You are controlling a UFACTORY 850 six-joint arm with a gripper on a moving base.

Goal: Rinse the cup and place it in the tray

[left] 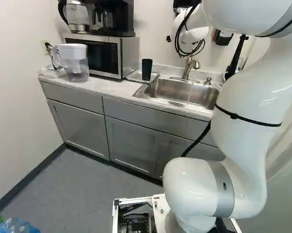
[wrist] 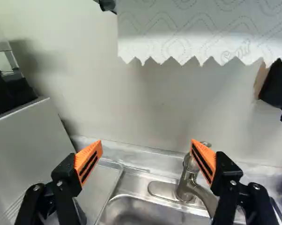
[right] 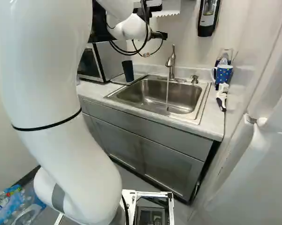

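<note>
The gripper (right: 159, 35) hangs above the counter (left: 107, 87) with its fingers spread wide and nothing between the pads (wrist: 90, 157). The dark cup (left: 146, 69) stands below the jaws, on the tray (left: 134, 76) at the microwave side of the sink (right: 150, 91). It is out of the wrist view, well apart from both fingers. Looking along the gripper, part of that tray shows lower than the fingers, just inside the one nearer the microwave (left: 129, 51); the microwave's side lies out past that same finger. The tap (right: 170, 61) rises ahead of the other finger, its spout partly behind it, and the sink opens lower down between the two. In the right base view a thin stream of water (right: 167, 91) runs from the spout into the sink, below the jaws. The paper towel (wrist: 192, 33) hangs ahead of the gripper and higher than its pads. Past the tap-side finger, the dark soap dispenser (right: 207, 18) is fixed higher on the wall, and a blue spotted mug (right: 223, 73) sits lower, near the counter's end.
</note>
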